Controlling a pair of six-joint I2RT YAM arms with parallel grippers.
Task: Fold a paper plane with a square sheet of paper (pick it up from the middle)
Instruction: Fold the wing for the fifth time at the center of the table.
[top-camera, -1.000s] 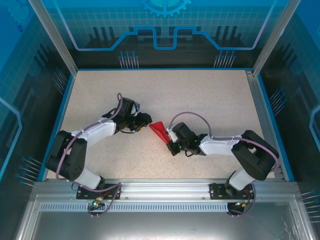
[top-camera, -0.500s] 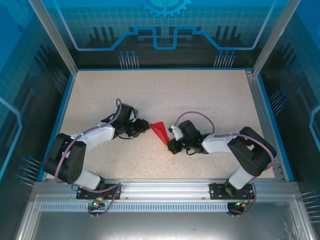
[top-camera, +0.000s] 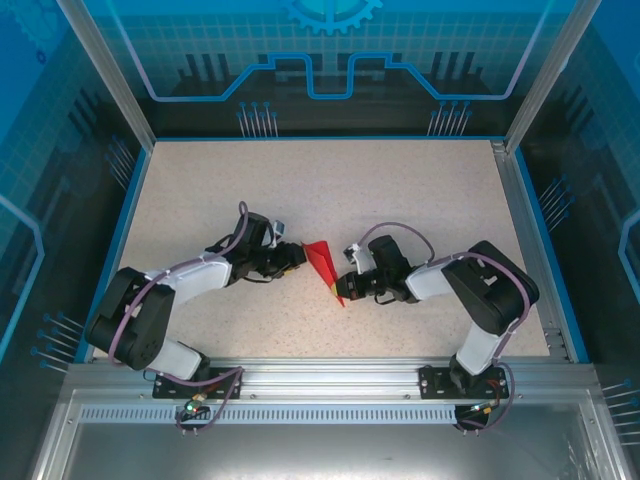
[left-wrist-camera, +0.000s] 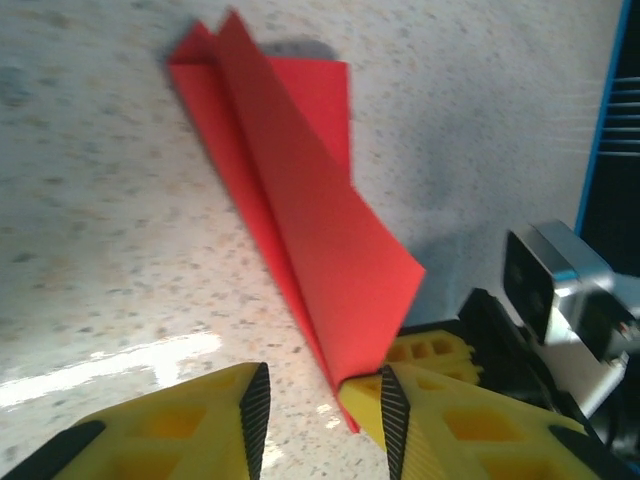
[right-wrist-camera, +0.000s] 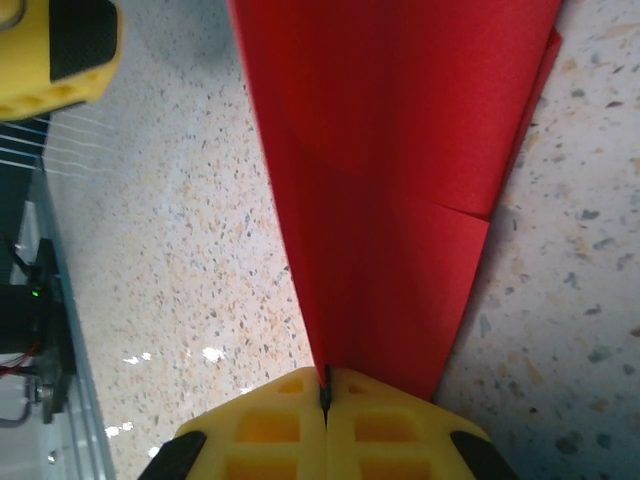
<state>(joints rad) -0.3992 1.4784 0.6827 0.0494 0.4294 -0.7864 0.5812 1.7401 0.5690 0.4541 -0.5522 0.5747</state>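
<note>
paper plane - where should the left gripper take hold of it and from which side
Likely the raised flap of the paper plane, away from the end the right gripper is shut on. Come in from the left arm's side, the open left gripper straddling the flap: it stands off the table.

Far half of the counter (top-camera: 330, 180) is sitting open, with wide room for either arm to swing. The centre is getting tight: the paper plane (top-camera: 322, 260) is lying between the left pincer (top-camera: 293, 258) and the right pincer (top-camera: 343, 283), both crowding it. The right pincer is clamping the plane's near tip, and the left pincer's jaws are standing apart beside it. Enclosure walls (top-camera: 60, 150) are boxing in three sides. An aluminium rail (top-camera: 320, 375) is blocking the near edge.
</note>
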